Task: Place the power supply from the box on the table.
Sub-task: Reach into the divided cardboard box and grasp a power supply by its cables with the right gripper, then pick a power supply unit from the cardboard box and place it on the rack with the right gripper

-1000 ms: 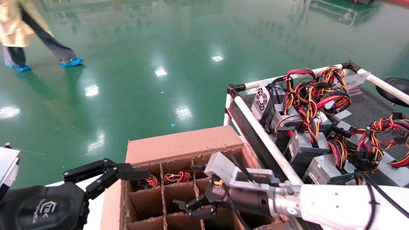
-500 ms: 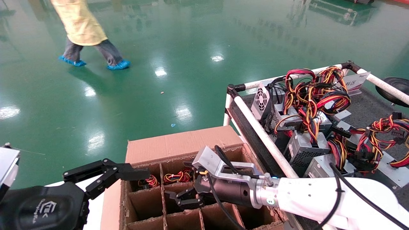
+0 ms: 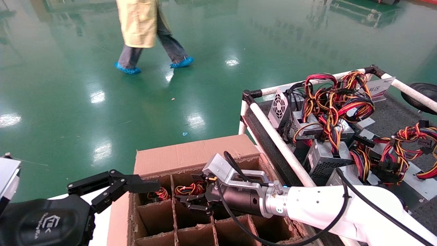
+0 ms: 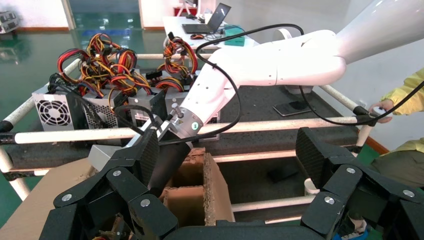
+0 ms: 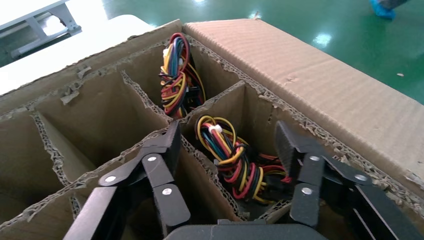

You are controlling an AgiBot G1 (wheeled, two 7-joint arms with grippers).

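Observation:
The box [image 3: 191, 153] is a brown carton with a ragged cell grid, standing low in the head view. Two back cells hold bundles of red, yellow and black wires. The metal case of each power supply is hidden below. My right gripper [image 3: 192, 201] hangs open over the middle back cell. In the right wrist view that gripper [image 5: 227, 137] straddles one power supply's wire bundle [image 5: 232, 162] without touching it. A second bundle [image 5: 175, 82] fills the neighbouring cell. My left gripper [image 3: 131, 191] stays open at the box's left edge, holding nothing [image 4: 227, 155]. The table [image 3: 392, 116] lies to the right.
Several power supplies [image 3: 324, 153] with tangled wires crowd the table behind its white rail [image 3: 283, 147]. A person [image 3: 146, 30] walks across the green floor beyond. A white surface [image 3: 99, 212] lies left of the box. A phone [image 4: 295, 106] rests on the table.
My right gripper has moved away from me across the box, from the nearer cells to the back cell with wires. The left arm has not moved. The person has walked to the right.

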